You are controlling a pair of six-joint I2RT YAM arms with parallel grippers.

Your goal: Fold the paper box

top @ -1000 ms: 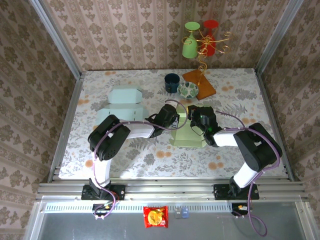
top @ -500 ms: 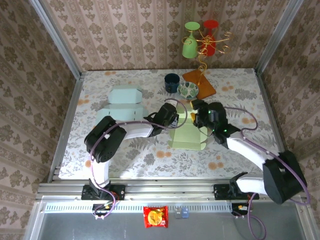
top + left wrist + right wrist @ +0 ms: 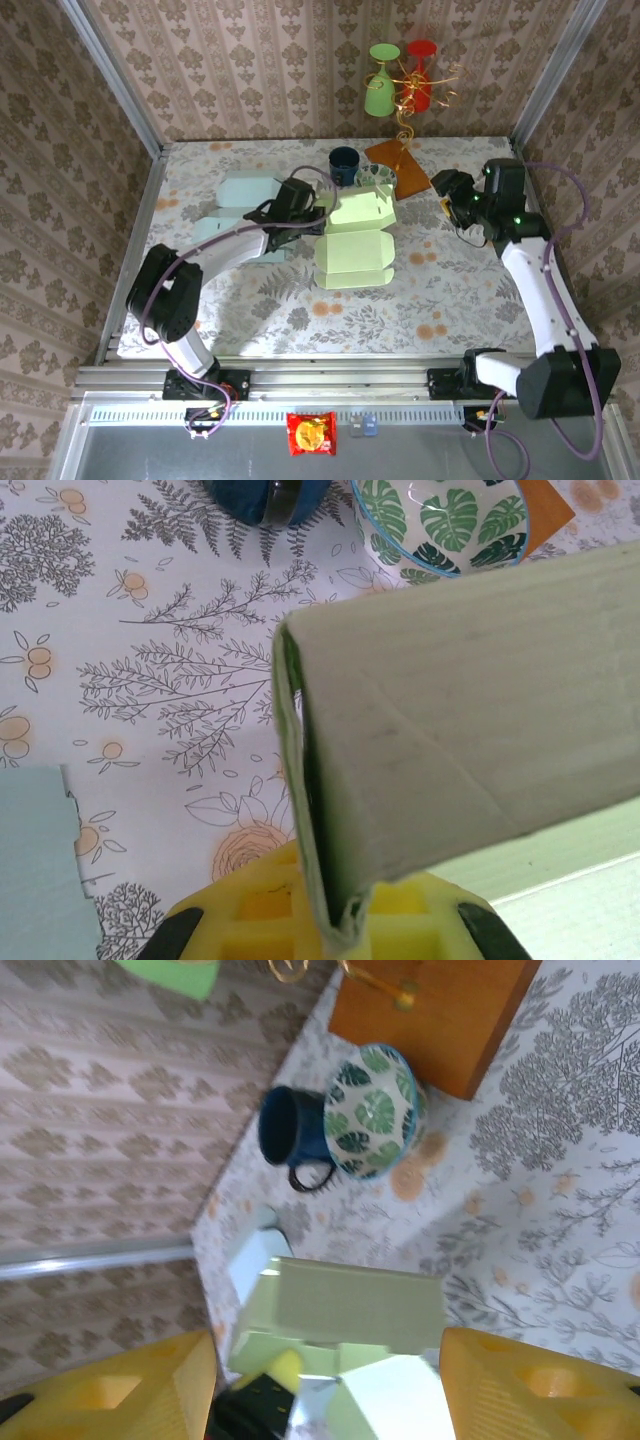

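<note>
- Starting far left on the worktop (image 3: 250,310): one pale blue carton (image 3: 250,190) lay flat, its panels one behind the other, near the left rail.
- Left pincer (image 3: 335,935) reached in past that carton and was clamped on the left edge of the green paper box (image 3: 355,262). In the wrist view a yellow pad (image 3: 250,925) sat on either side of the folded edge.
- Green paper box sat mid-worktop, just right of the blue carton. Its far panel was tilted up off the surface; its near part lay flat with notched flaps at both ends.
- Blue mug (image 3: 343,163) stood behind the box, apart from it.
- Leaf-pattern bowl (image 3: 378,176) stood just beside the mug on its right. From above, the raised panel covered its near rim.
- Wooden base (image 3: 408,168) lay just right of the bowl and carried a gold wire stand (image 3: 405,110). A green glass (image 3: 380,92) and a red glass (image 3: 422,88) hung from the stand upside down.
- Right pincer (image 3: 445,195) was well right of the box, jaws apart with nothing between them. Its wrist camera looked back at the box, mug and bowl.
</note>
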